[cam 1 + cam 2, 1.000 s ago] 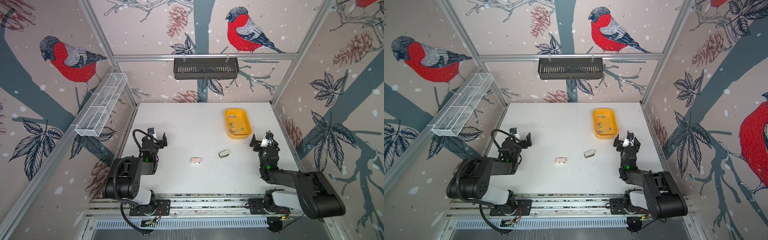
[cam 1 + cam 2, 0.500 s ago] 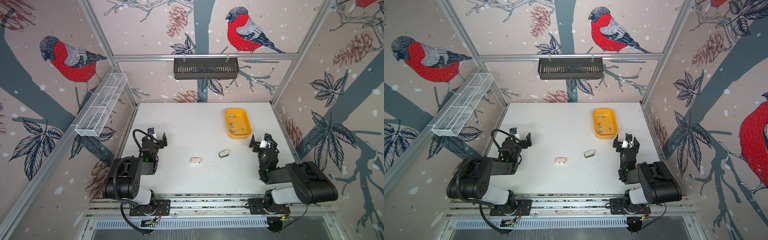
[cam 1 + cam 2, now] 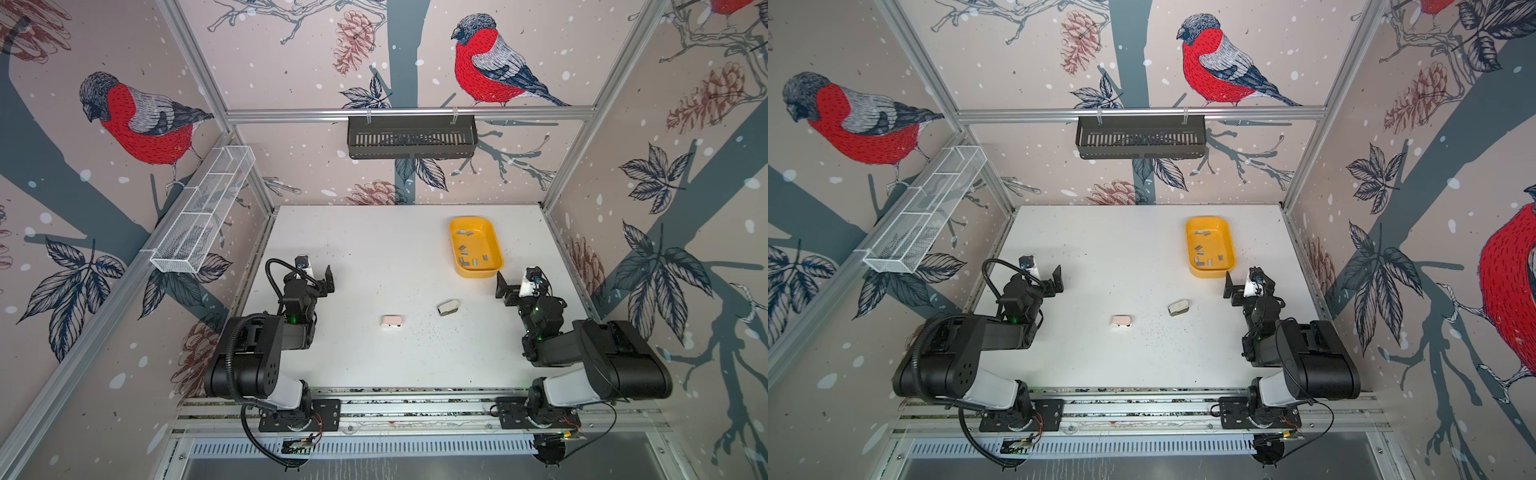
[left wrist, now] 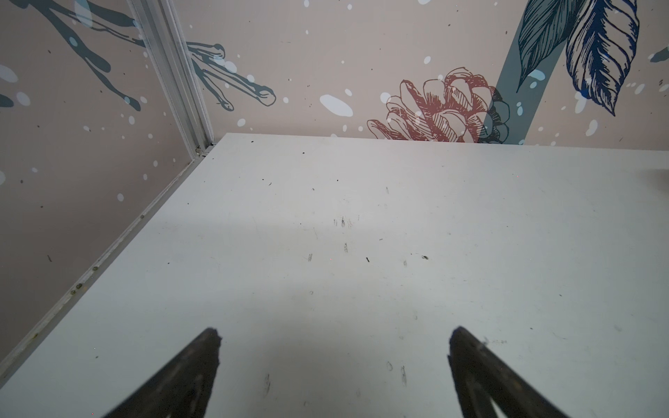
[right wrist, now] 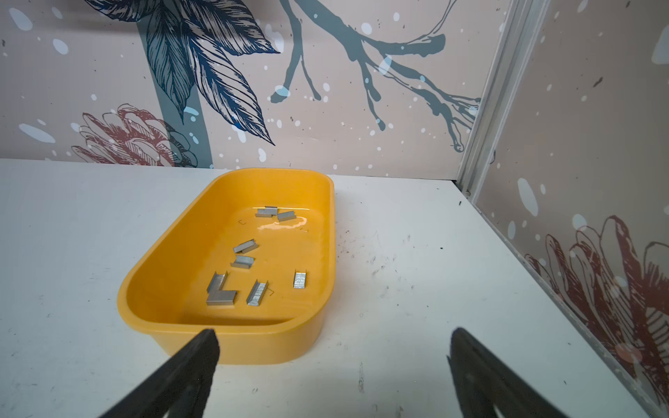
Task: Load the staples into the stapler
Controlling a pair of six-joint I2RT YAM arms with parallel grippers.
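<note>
Toward the far right corner of the bench (image 3: 374, 249), the staples (image 5: 257, 292) lie scattered inside a yellow tray (image 5: 231, 347), while a pink stapler (image 3: 391, 321) and a grey stapler (image 3: 447, 307) sit apart near its middle, and the left claw (image 4: 335, 336) and right claw (image 5: 333, 336) both hang wide open, holding nothing.

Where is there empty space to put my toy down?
Bare: the table at far left, between back wall and left end effector; also the near strip before the pink stapler and grey stapler. Crowded: the right side, around the yellow tray of staples and the right end effector.
</note>
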